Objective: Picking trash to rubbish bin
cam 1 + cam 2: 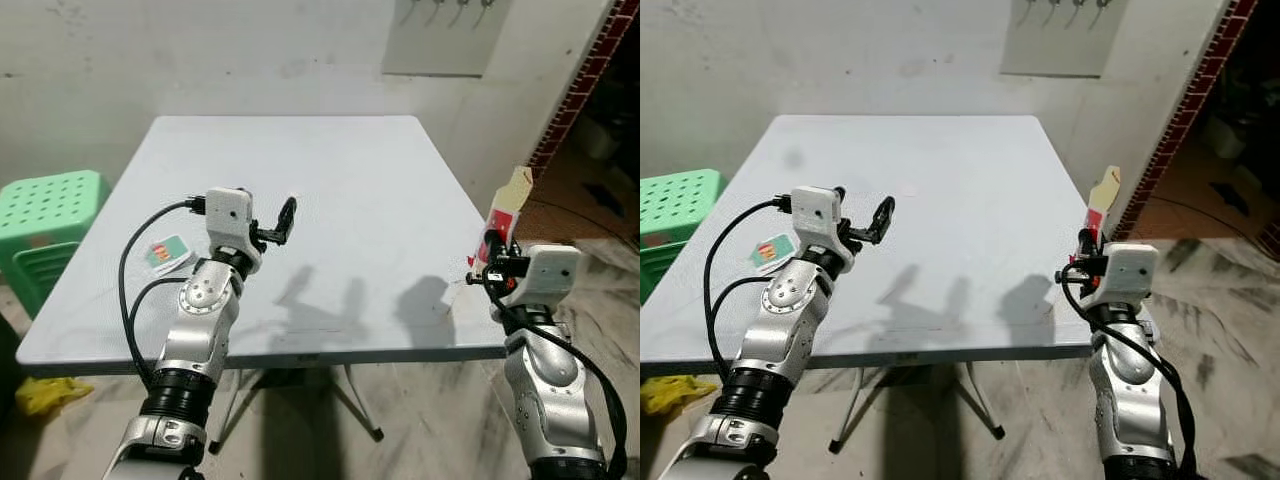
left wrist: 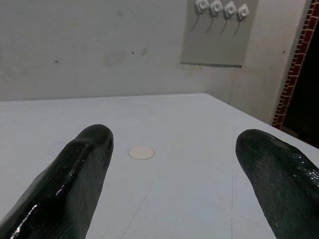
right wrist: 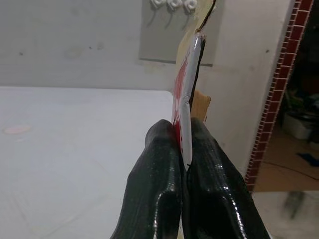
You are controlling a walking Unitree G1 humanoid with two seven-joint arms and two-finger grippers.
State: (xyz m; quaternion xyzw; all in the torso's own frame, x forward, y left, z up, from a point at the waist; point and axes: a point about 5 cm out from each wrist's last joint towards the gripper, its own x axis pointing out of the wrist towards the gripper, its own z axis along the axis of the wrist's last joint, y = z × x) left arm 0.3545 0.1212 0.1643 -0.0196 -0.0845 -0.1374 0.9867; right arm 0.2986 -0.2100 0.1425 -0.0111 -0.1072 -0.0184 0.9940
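**Right gripper pinches a flat red and white carton**

The right gripper (image 3: 183,149) has its two black fingers (image 3: 157,184) pressed tight on a flat carton (image 1: 506,212). The carton is red and white with a tan flap at the top. It stands up tall in the pinch, just off the right edge of the table (image 1: 330,190), above the floor (image 1: 440,420). From the wrist I can see it edge-on, thin like a card, squeezed between the fingers.

The left gripper (image 1: 283,222) hangs over the table, up off the top, near the left side. Its fingers (image 2: 75,184) are spread wide apart with nothing between them.

A small green and white packet (image 1: 168,253) lies flat on the table, close to the left edge and just beside the left arm. A little round pale spot (image 2: 141,152) sits on the table top ahead of the left gripper.

The table is pale grey and square. A green plastic stool (image 1: 45,215) stands by its left side. Something yellow (image 1: 40,393) lies on the floor under the near left corner. A wall (image 1: 200,60) is behind the table, with hooks (image 2: 222,8) up high.
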